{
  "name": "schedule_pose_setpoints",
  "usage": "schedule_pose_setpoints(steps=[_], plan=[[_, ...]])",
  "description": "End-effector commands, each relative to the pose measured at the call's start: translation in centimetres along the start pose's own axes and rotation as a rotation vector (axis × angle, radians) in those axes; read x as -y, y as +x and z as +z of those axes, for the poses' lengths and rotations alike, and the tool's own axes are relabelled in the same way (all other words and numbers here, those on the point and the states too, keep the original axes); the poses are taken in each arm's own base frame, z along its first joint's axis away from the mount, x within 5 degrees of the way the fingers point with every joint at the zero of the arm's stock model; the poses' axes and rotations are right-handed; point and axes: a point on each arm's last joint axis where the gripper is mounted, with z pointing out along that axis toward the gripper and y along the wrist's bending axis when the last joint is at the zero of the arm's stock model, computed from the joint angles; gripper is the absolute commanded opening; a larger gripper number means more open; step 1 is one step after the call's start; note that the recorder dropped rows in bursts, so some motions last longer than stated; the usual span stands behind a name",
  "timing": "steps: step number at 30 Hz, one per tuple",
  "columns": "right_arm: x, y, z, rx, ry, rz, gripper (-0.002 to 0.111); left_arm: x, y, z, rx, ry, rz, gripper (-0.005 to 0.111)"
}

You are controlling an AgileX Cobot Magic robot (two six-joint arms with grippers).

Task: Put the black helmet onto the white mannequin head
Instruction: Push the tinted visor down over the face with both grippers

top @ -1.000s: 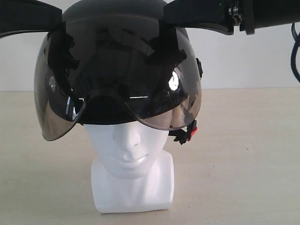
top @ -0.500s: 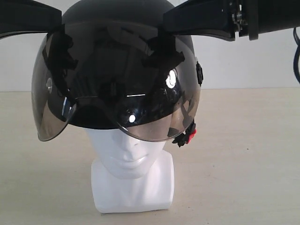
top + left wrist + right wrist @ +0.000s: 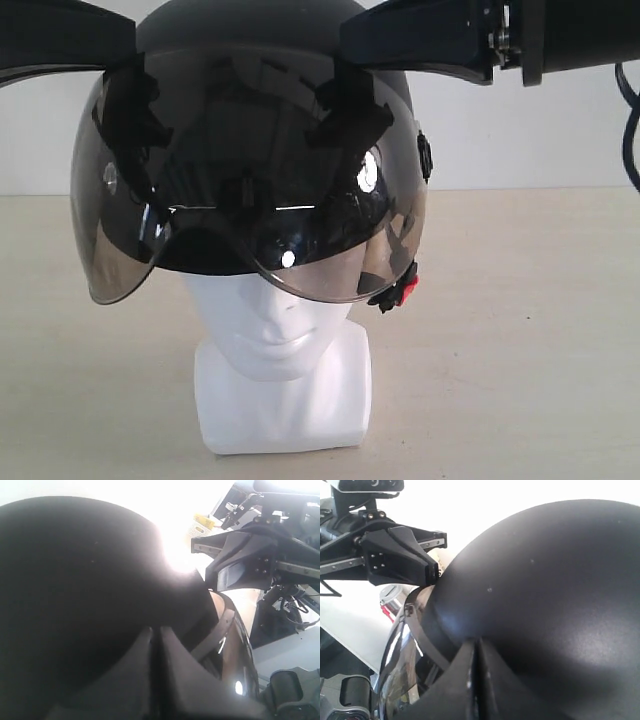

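I see the black helmet [image 3: 250, 40] in the upper middle of the frame, sitting low over the white mannequin head [image 3: 282, 345] and hiding it down to the brow. Nose, mouth and base show under the visor [image 3: 130, 260]. My left gripper [image 3: 155, 635] and right gripper [image 3: 476, 647] are both shut and pressing on the outside of the helmet's shell from either side, reaching in from the top corners
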Motion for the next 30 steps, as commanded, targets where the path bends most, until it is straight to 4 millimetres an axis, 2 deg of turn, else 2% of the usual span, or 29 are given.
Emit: schedule_pose_setpoints(steps=[1,6,10,13,19,30], plan=[[0.8,1.3,0.8,-0.074,-0.012,-0.018,0.0,0.1,0.6,0.3,-0.054,0.035,0.001,0.004],[0.4,1.0,0.9,-0.049,-0.056,-0.009,0.0,0.3,0.3,0.2,-0.019,0.052,0.01,0.004],[-0.2,1.2,1.7,-0.055,-0.057,-0.05,0.0,0.9,-1.9,-0.1,0.085,0.069,0.081,0.004],[-0.1,1.2,1.7,-0.057,-0.046,-0.059,0.0,0.9,-2.7,-0.1,0.095,0.068,0.085,0.004],[-0.1,1.2,1.7,-0.054,-0.043,-0.066,0.0,0.3,-2.7,0.2,0.091,0.067,0.074,0.004],[-0.7,-0.3,1.8,0.109,-0.089,-0.065,0.0,-1.6,-3.4,1.3,0.131,0.122,0.027,0.004]])
